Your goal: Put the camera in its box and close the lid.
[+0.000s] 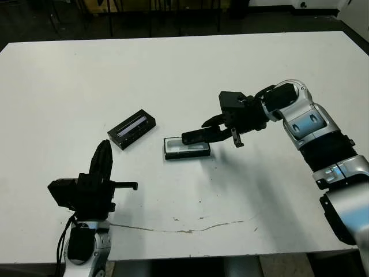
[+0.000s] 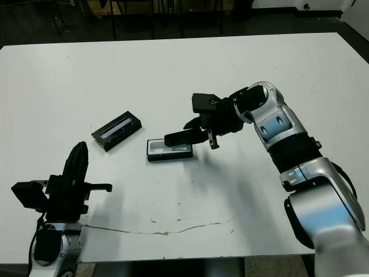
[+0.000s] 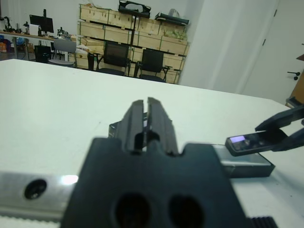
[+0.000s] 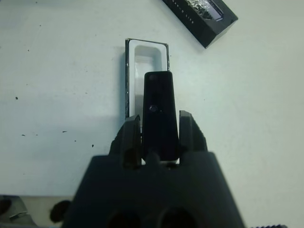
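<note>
Black fingers of the left gripper [image 1: 104, 158] are seen pressed together, nothing held, nearest the robot and well clear of the box [image 4: 147, 64], on its near left. At the box itself, the camera [image 4: 158, 111] is held by its rear end between the two fingers of the right gripper [image 1: 199, 137], hovering just above the white hollow and lined up with its length. Beyond the box, near it on the left, the lid [image 1: 132, 129] lies flat on the white table [image 1: 190, 63], strip up. The placing step is judged to be in hand: a short, level descent into the hollow is called for, then release, with the lid to be fetched afterwards
</note>
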